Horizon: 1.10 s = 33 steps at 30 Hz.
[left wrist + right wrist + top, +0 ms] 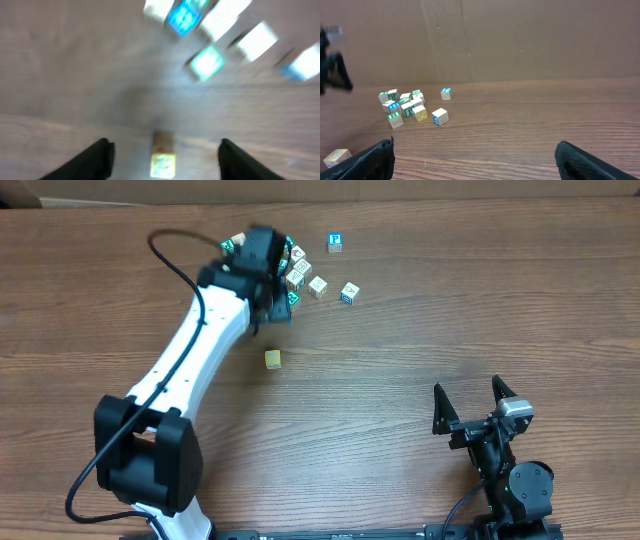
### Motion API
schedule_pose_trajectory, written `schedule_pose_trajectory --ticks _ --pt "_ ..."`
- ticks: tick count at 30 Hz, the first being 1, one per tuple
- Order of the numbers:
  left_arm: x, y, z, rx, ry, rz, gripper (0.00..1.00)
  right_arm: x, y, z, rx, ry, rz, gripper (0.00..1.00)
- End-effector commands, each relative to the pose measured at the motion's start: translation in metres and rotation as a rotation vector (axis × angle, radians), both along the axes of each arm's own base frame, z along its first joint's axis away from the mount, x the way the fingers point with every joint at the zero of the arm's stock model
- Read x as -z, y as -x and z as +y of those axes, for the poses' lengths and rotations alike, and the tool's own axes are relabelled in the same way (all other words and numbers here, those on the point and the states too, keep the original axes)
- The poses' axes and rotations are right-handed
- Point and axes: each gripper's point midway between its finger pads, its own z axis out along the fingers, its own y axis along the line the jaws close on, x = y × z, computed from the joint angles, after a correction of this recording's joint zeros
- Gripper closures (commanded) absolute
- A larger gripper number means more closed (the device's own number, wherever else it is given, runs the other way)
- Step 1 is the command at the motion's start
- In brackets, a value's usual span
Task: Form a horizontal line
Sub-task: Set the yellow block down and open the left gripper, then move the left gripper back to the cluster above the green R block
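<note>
Nearest me, by the near right corner of the desk (400, 480), my right gripper (467, 385) stands wide and empty. Further out, about mid-desk and left of centre, 1 pale yellow cube (273, 359) lies alone. My left gripper (164, 144) hangs above the desk with its jaws well apart, holding nothing. Its blurred wrist view shows what I take for that cube on the wood between the fingers, touching neither. Beyond, toward the far edge, the heap of cubes (298, 272) sits packed tight. A white cube with a blue mark (349, 292) lies just right of it, and a blue-faced cube (335, 242) lies farthest out.

I judge that no line of 4 exists yet. These wooden cubes should be light, stiff and smooth. I would pinch 2 opposite flat faces squarely, since a corner grip could flick one away, and packed neighbours will get nudged.
</note>
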Motion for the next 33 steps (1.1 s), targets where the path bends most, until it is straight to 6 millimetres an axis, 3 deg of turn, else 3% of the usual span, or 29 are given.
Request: schedule_pose_trajectory --ticks 1,3,7,11,17,20,23,29,33 --pt "-0.032 -0.018 -0.009 0.057 0.020 -0.079 0.43 0.002 0.000 0.000 -0.002 -0.008 -0.003 0.00" --pt "-0.047 -0.026 -0.013 0.068 0.053 -0.106 0.43 0.002 0.000 0.000 -0.002 -0.008 -0.003 0.00" --pt "-0.058 -0.041 -0.017 0.142 0.038 -0.140 0.41 0.002 0.000 0.000 -0.002 -0.008 -0.003 0.00" --pt "-0.049 -0.049 -0.021 0.214 0.000 -0.145 0.38 0.002 0.000 0.000 -0.002 -0.008 -0.003 0.00" --pt "-0.014 -0.062 -0.028 0.261 -0.014 -0.102 0.36 0.002 0.000 0.000 -0.002 -0.008 -0.003 0.00" --pt "0.004 -0.070 -0.036 0.301 -0.008 -0.093 0.26 0.002 0.000 0.000 -0.002 -0.008 -0.003 0.00" --pt "0.018 -0.069 -0.041 0.309 -0.002 -0.064 0.23 0.002 0.000 0.000 -0.002 -0.008 -0.003 0.00" --pt "0.049 -0.076 -0.047 0.364 -0.010 -0.035 0.26 0.002 0.000 0.000 -0.003 -0.008 -0.003 0.00" --pt "0.077 -0.075 -0.053 0.477 -0.047 0.011 0.34 0.002 0.000 0.000 -0.003 -0.008 -0.003 0.00"
